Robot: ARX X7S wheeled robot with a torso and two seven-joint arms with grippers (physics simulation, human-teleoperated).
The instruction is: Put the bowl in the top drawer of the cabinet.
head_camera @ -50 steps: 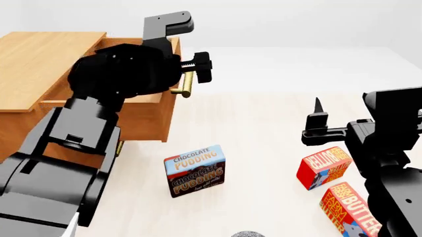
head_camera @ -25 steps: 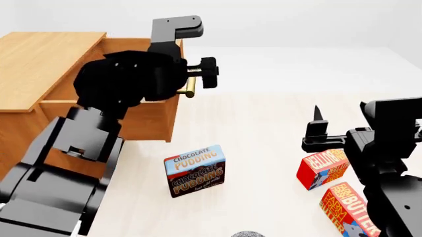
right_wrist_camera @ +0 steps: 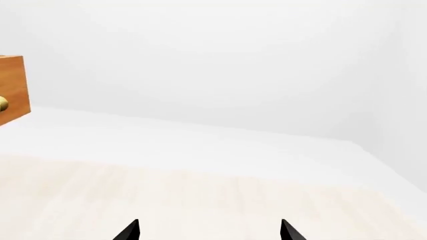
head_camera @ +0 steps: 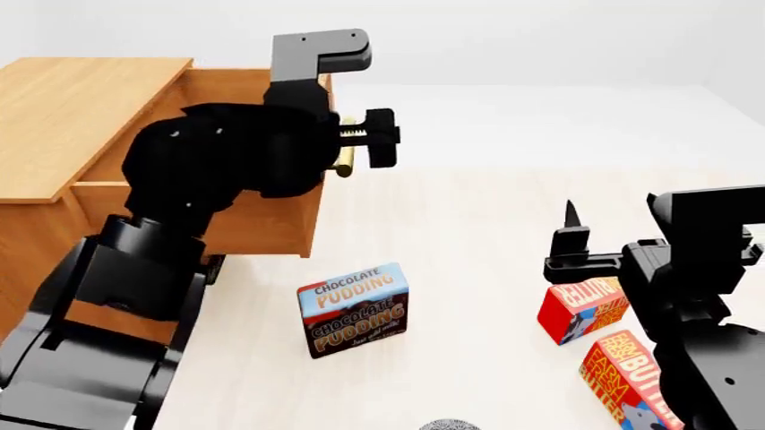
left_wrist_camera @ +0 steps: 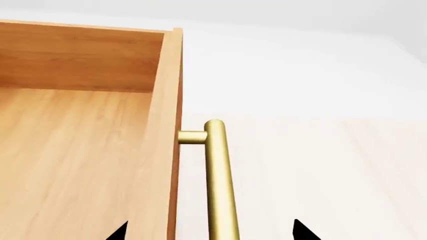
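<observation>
Top drawer (left_wrist_camera: pixel 80 150) of the cabinet (head_camera: pixel 84 107) stands pulled out and bare. Your left claw (left_wrist_camera: pixel 207 232) is released, straddling the brass handle (left_wrist_camera: pixel 220 185). Right claw (right_wrist_camera: pixel 208 231) spread, holding nothing. Bowl not clearly in view; fetching and placing remain.

The pudding box (head_camera: pixel 354 309), standing on the floor in front of the cabinet (head_camera: pixel 84 116), reads "CHOCOLATE PUDDING" on its blue upper band and again, larger, on the dark lower half; a line of small print beneath is too fine to read. Well to the right of it, a red box (head_camera: pixel 583 305) carries yellow lettering partly hidden by the arm, reading "BUTTER" upside down. Just beside that, nearer the robot, an orange and blue box (head_camera: pixel 631 381) shows "BUTTER", with a smaller word above it that cannot be made out.
</observation>
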